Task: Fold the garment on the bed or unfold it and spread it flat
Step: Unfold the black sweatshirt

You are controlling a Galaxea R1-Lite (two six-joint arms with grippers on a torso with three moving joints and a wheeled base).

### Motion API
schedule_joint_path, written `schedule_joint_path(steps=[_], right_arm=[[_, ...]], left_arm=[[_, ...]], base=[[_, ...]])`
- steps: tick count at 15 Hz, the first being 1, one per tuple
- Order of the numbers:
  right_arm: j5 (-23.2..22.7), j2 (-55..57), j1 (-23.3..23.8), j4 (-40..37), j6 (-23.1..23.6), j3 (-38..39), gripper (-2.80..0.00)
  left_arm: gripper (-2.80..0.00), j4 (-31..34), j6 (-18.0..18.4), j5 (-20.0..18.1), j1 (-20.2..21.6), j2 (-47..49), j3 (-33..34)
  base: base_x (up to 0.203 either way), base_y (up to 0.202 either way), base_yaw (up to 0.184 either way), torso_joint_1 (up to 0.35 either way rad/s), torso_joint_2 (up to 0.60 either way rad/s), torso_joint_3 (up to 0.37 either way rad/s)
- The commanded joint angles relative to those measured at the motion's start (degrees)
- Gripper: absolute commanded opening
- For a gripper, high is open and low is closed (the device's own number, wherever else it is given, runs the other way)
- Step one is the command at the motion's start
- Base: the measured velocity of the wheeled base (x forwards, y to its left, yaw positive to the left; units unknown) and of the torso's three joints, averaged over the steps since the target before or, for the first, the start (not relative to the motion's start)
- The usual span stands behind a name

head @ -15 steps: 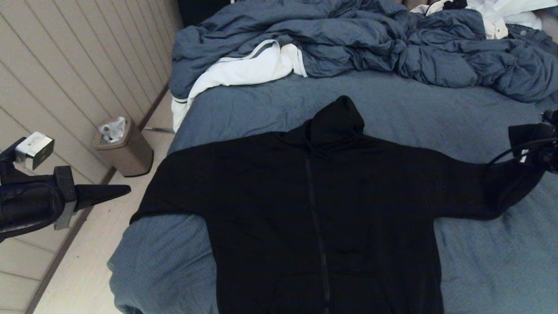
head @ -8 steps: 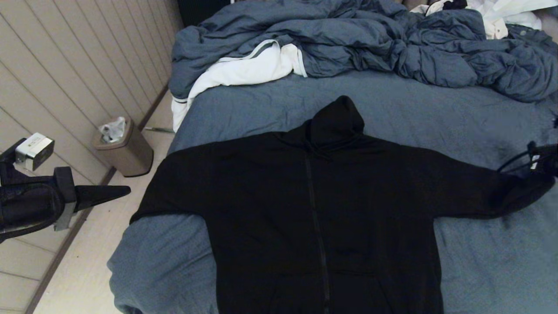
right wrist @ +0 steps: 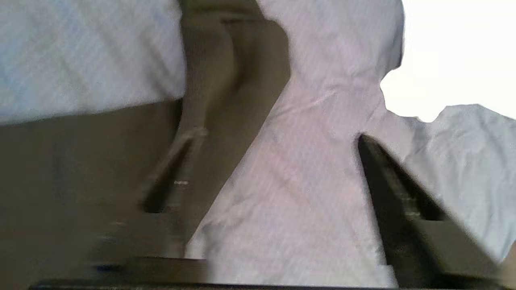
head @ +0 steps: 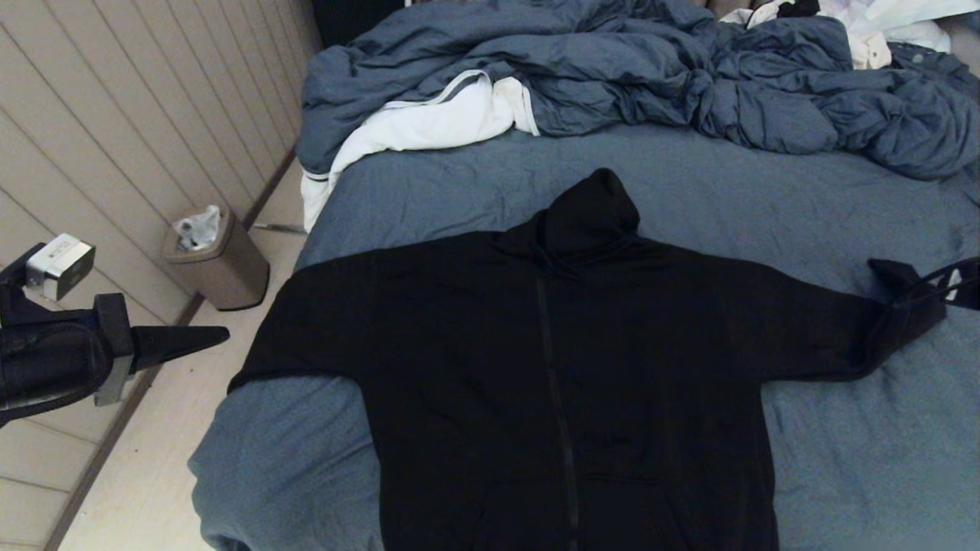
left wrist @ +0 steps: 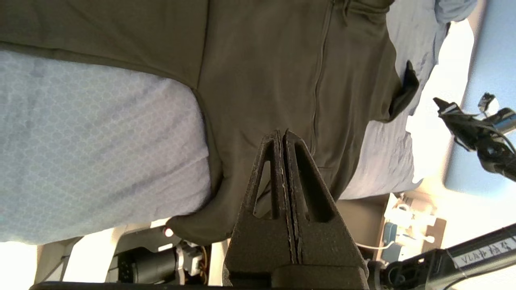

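Note:
The garment (head: 566, 360), a black zip-front hoodie, lies front up on the bed (head: 475, 184) with both sleeves spread out and the hood pointing away from me. Its left sleeve reaches the bed's left edge. The right sleeve's end (head: 896, 321) rests on the sheet near the right border. My right gripper (right wrist: 279, 135) is open just past that cuff, with sheet and part of the sleeve between its fingers; one finger (right wrist: 173, 169) overlaps the dark sleeve. In the head view only its cables (head: 949, 279) show. My left gripper (head: 180, 339) is shut and empty, beside the bed over the floor.
A rumpled blue-grey duvet (head: 612, 69) fills the far side of the bed, with a white cloth with grey trim (head: 429, 122) hanging off its left edge. A tan waste bin (head: 218, 260) stands on the floor by the panelled wall.
My right gripper has opened and let go of the right sleeve, whose end has dropped onto the sheet. The right arm has drawn back toward the right border. The left arm has not moved.

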State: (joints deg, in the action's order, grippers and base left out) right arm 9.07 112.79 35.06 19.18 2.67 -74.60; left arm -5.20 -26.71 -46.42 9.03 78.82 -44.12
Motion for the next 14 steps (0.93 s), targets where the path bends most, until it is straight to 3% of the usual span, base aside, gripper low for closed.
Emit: schedule_joint_path(steps=[1, 3, 4, 10, 14], right_arm=[[0.2, 0.0, -1.2, 0.2, -0.2, 0.7, -2.8], [0.5, 2.0, -2.8, 0.1, -0.2, -0.3, -2.8], [0.6, 2.8, -3.2, 0.2, -0.1, -0.5, 0.0], [2.0, 10.2, -6.0, 3.1, -0.8, -3.0, 0.0], [2.2, 7.3, -6.4, 4.0, -1.9, -3.2, 0.0]], left_arm=[[-2.8, -0.1, -0.2, -0.3, 0.0, -0.2, 0.1], [-2.8, -0.1, -0.3, -0.3, 0.0, -0.2, 0.1], [-2.8, -0.1, -0.2, -0.3, 0.0, -0.2, 0.1], [-2.8, -0.1, -0.1, -0.3, 0.0, 0.2, 0.1], [-2.8, -0.1, -0.1, -0.3, -0.4, 0.5, 0.1]], base=[[0.0, 0.0, 0.0, 0.0, 0.0, 0.0], [0.0, 0.0, 0.0, 0.0, 0.0, 0.0], [0.0, 0.0, 0.0, 0.0, 0.0, 0.0], [0.0, 0.0, 0.0, 0.0, 0.0, 0.0], [0.0, 0.0, 0.0, 0.0, 0.0, 0.0]])
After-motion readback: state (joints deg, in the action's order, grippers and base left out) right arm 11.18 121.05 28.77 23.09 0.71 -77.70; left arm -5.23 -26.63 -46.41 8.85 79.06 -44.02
